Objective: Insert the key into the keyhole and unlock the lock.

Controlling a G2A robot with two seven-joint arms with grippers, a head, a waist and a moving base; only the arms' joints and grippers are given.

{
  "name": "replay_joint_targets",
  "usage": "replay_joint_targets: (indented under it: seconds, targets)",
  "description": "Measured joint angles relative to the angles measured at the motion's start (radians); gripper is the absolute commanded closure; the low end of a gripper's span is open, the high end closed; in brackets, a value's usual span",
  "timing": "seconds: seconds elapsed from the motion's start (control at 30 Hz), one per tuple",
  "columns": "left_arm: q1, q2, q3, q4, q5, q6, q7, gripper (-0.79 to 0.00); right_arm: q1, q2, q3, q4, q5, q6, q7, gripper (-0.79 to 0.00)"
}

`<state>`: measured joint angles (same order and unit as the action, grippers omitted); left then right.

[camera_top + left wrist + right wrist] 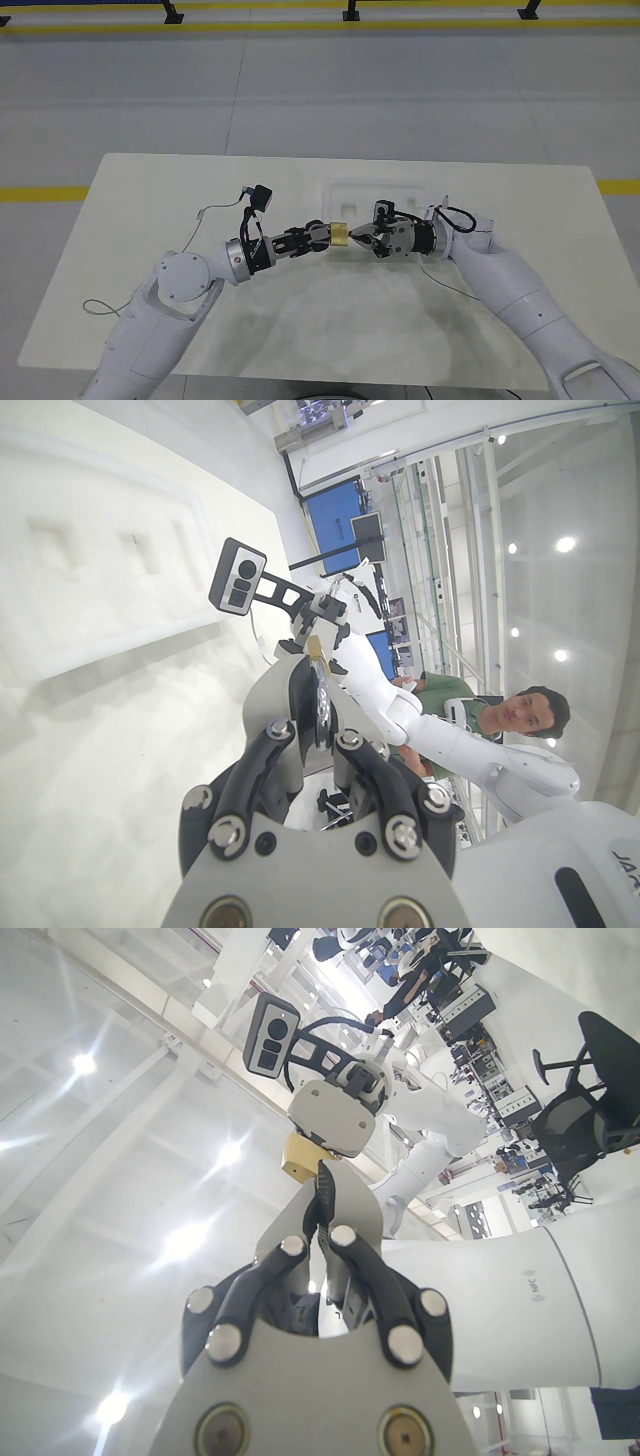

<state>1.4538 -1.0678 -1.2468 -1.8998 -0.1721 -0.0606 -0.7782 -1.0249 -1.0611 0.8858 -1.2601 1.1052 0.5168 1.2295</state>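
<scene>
The small brass padlock (340, 233) is held above the white surface (150, 250), in the gap where the two arms meet, in front of a white moulded foam tray (345, 195). The left tool (322, 236) is pressed together on it: in the left wrist view a silvery metal part sits between the pads and the brass body juts out past the tips. The right tool (362, 240) faces it from the other side with its tips just at the brass body. Its pads are pressed together, and I cannot make out the key, which I take to be hidden between them.

The step in hand looks like seating the key. To do it well, the left arm should hold the padlock rigid while the right lines the blade up squarely with the keyhole. It should push straight along that line and twist only once the blade is fully seated, because a tilted entry could jam or slip.
</scene>
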Motion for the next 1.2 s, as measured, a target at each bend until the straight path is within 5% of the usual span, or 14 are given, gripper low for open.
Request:
replay_joint_targets:
  seconds: [0.03,0.13,0.23,0.6,0.87,1.0,1.07,1.1,1.2]
  targets:
    - [0.001,0.0,0.0,0.0,0.0,0.0,0.003,0.0,0.0,-0.001,0.001,-0.001,0.0,-0.001,-0.003,0.0]
    - [0.006,0.0,0.0,-0.003,0.004,-0.001,0.017,0.0,-0.002,-0.002,0.005,-0.003,0.002,-0.004,-0.01,-0.209]
    - [0.006,0.0,0.002,-0.005,0.004,0.0,0.019,0.0,-0.004,-0.002,0.01,-0.003,0.0,-0.009,-0.011,-0.339]
    - [0.0,0.0,0.01,-0.006,0.006,0.002,0.026,0.0,-0.017,-0.003,0.03,-0.008,-0.015,-0.041,-0.017,-0.489]
    - [0.001,0.004,0.001,-0.006,-0.003,0.019,-0.007,0.0,-0.012,0.004,0.046,-0.036,-0.103,-0.084,-0.021,-0.413]
    - [0.006,0.006,-0.005,-0.009,-0.007,0.032,-0.016,0.0,-0.015,0.007,0.052,-0.058,-0.149,-0.109,-0.019,-0.453]
    - [0.008,0.007,-0.007,-0.011,-0.006,0.038,-0.018,0.0,-0.017,0.009,0.054,-0.066,-0.164,-0.122,-0.014,-0.566]
    - [0.009,0.007,-0.007,-0.012,-0.004,0.043,-0.018,0.0,-0.021,0.009,0.057,-0.072,-0.171,-0.133,-0.013,-0.76]
    - [0.011,0.008,-0.005,-0.016,0.002,0.05,-0.013,0.0,-0.035,0.009,0.066,-0.079,-0.153,-0.154,-0.013,-0.785]
